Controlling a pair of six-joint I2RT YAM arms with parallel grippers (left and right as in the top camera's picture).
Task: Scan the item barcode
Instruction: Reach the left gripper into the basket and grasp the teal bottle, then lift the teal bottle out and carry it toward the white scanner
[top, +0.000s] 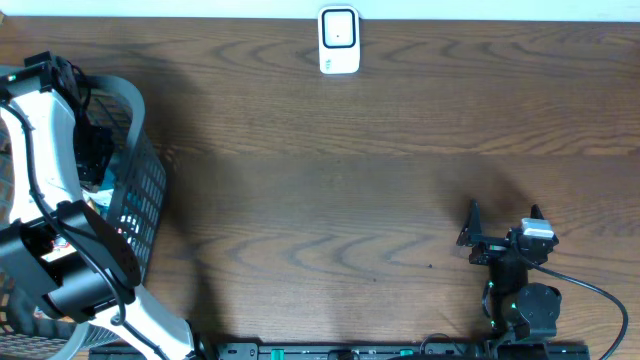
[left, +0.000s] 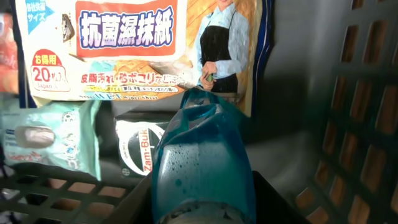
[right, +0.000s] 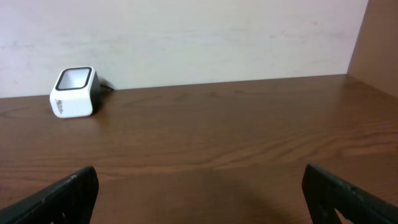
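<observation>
A: Far left first?
B: Gray basket (top: 140, 110) at the table's (top: 330, 200) left edge, left gripper (top: 95, 155) down inside it.
A: What's in there?
B: The wrist view shows a big wipes pack (left: 124, 37) with Japanese print standing at the back. There's a small pale-green wipes pack (left: 50, 137) lower left and a dark Zam-Buk box (left: 137, 146) beside it.
A: And the item?
B: Teal pouch (left: 202, 155), wet-looking, in the basket right at the gripper's mouth. It fills the gap between the two dark finger bases.
A: Clenched on it?
B: Yes.
A: Middle?
B: White scanner (top: 339, 40) at the far edge of the table, well apart from the basket. Bare wood around it.
A: Right side?
B: Right gripper (top: 505, 218) well above the table near the front edge, jaws spread wide, nothing in them. Its wrist view faces the scanner, upper left in that view.
</observation>
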